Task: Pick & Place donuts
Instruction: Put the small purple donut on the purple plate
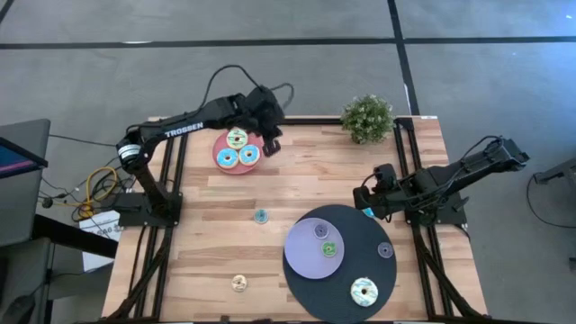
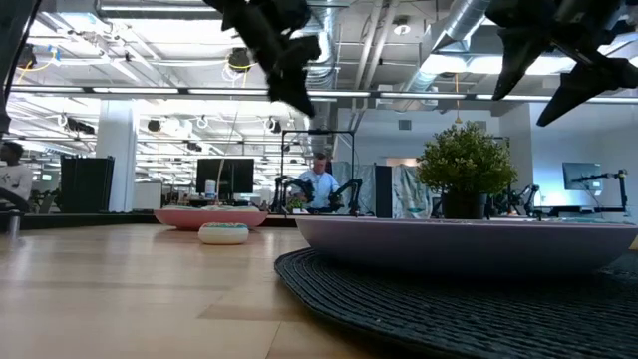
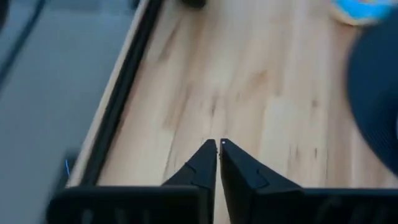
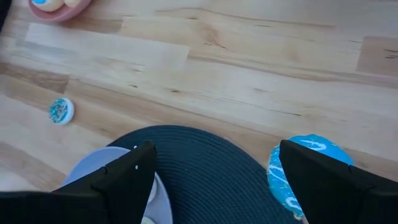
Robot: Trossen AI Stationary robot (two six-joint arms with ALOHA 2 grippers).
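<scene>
A pink plate [image 1: 236, 151] at the far left holds a cream donut [image 1: 237, 137] and two blue ones [image 1: 226, 158]. My left gripper [image 1: 268, 144] hangs above the plate's right rim, shut and empty [image 3: 217, 148]. My right gripper [image 4: 211, 168] stands open over the far edge of the dark round mat [image 1: 355, 225]. A blue donut [image 4: 303, 168] lies just off the mat under one of its fingers. A lavender plate [image 1: 315, 249] carries tiny purple and green donuts. A cream donut [image 1: 364, 291] and a purple one [image 1: 385, 251] lie on the mat.
A small teal donut [image 1: 261, 216] and a tan one [image 1: 238, 283] lie loose on the bare wood left of the mat. A potted plant [image 1: 367, 117] stands at the far edge. Black frame rails run along both sides of the table.
</scene>
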